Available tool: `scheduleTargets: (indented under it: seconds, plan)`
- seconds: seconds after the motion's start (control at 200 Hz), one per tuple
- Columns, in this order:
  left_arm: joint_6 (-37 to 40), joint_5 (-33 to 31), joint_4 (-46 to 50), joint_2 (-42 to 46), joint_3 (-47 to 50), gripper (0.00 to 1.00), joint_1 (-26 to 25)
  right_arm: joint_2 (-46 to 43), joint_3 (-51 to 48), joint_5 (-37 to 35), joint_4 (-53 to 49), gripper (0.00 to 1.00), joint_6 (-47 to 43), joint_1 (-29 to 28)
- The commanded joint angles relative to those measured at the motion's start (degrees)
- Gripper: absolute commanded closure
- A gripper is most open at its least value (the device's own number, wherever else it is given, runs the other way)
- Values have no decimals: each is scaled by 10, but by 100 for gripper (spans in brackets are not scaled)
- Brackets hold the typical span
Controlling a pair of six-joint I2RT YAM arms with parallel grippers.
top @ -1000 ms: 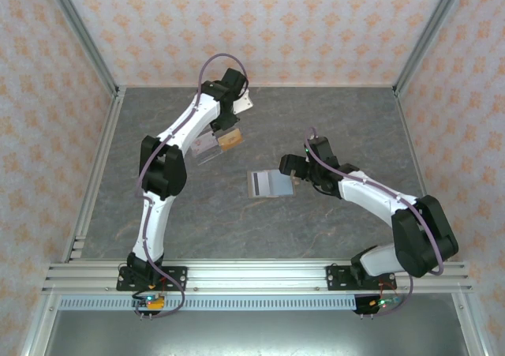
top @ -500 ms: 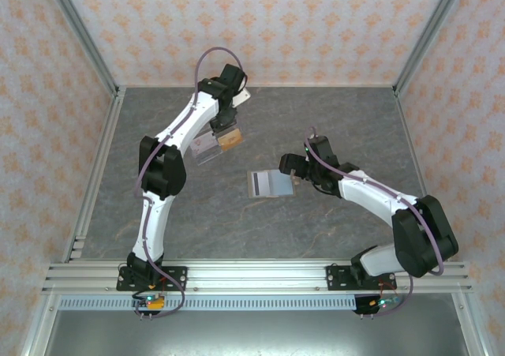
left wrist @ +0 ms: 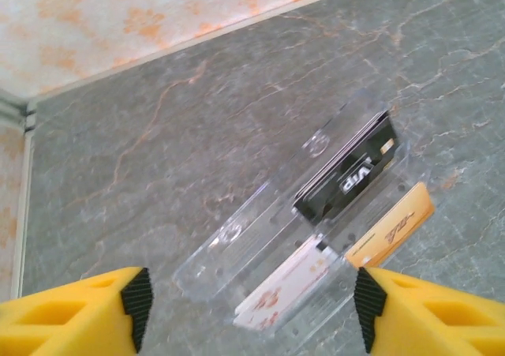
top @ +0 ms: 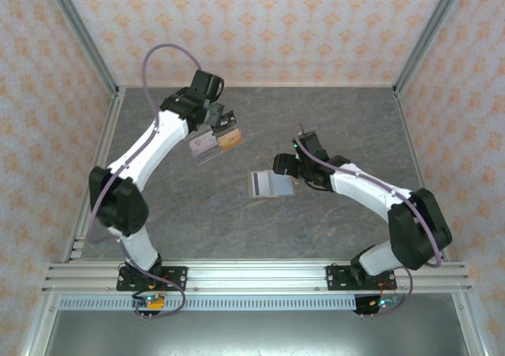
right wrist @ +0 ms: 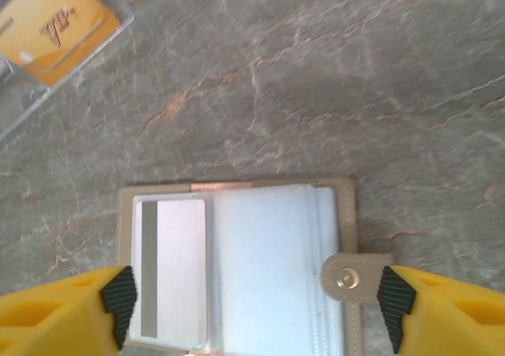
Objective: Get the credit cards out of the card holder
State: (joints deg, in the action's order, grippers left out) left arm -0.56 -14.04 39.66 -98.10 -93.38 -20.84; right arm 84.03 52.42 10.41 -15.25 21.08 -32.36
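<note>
The card holder (right wrist: 268, 269) lies open on the table, tan rim around pale blue-grey sleeves, with a snap tab (right wrist: 347, 277) on its right edge. A silver card with a dark stripe (right wrist: 170, 269) sits in its left panel. My right gripper (right wrist: 254, 305) is open, one fingertip at each side of the holder. In the top view the holder (top: 272, 184) is mid-table and the right gripper (top: 286, 168) is at its right end. My left gripper (left wrist: 252, 316) is open and holds nothing, hovering over a clear tray; in the top view the left gripper (top: 225, 121) is at the back.
The clear plastic tray (left wrist: 237, 237) holds a black card (left wrist: 347, 178), a white card (left wrist: 284, 285) and an orange card (left wrist: 390, 226). In the top view the tray (top: 207, 147) lies back left of the holder. Patterned walls and metal rails ring the table.
The left arm has swung its elbow out to the left and its wrist has shifted left over the tray. The right gripper has edged slightly left over the holder. Holder and tray have not moved.
</note>
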Motion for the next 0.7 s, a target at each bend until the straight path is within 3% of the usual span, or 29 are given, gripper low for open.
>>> scheduleTargets:
  seconds: [0.0, 0.115, 0.21, 0.696]
  plan:
    - [-118, -34, -65, 56, 85, 21, 4, 28, 32, -44, -63, 22, -7, -30]
    - [-172, -22, -119, 128, 192, 6, 5, 65, 59, -63, -91, 28, -7, -63]
    - [-193, -7, -164, 180, 271, 1, 5, 93, 78, -79, -107, 31, -1, -86]
    - [-315, 101, -211, 262, 439, 0, 5, 190, 127, -108, -162, 41, 53, -119]
